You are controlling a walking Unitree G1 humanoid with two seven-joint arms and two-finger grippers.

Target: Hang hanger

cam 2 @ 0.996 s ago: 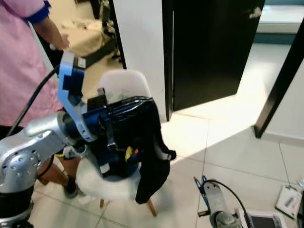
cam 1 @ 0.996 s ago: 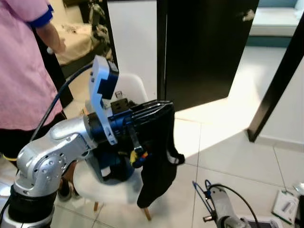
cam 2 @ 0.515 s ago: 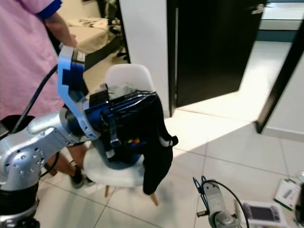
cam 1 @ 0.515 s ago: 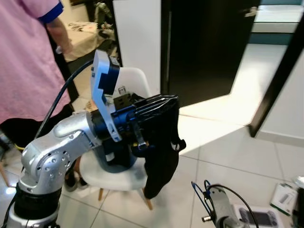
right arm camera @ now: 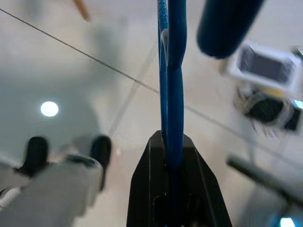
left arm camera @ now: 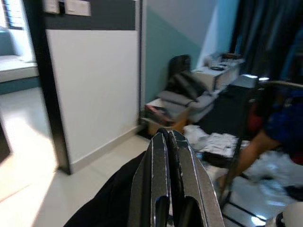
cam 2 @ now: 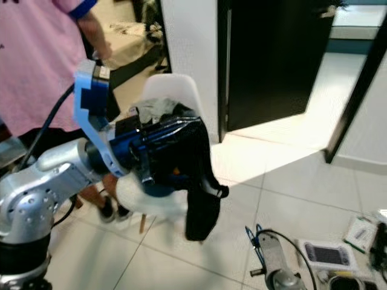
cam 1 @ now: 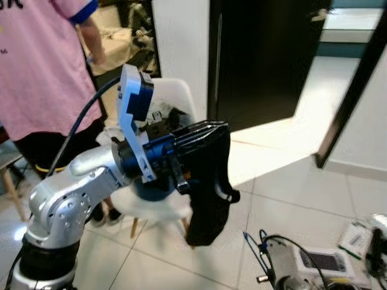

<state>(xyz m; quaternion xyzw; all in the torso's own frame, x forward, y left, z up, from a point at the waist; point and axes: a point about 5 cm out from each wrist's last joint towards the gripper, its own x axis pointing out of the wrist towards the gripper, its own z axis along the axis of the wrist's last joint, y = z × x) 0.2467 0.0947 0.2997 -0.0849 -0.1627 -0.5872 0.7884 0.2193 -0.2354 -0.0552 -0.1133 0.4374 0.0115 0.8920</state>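
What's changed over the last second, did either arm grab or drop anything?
No grab or release. The whole view has shifted, so the camera moved; the person now looms larger on the left and the chair sits closer behind the arm. The left gripper is still raised with jaws shut and the black garment draped over it. The right gripper still clamps the blue hanger, well above the floor.

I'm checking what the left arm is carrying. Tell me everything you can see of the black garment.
The black garment is dark, soft-looking fabric, draped over the left gripper, whose fingers are pressed together. It hangs limp below the fingers, narrowing toward its lower end above the tiled floor, in front of a white chair. A pale trim shows at one edge. In the left wrist view its folds lie under the fingers.
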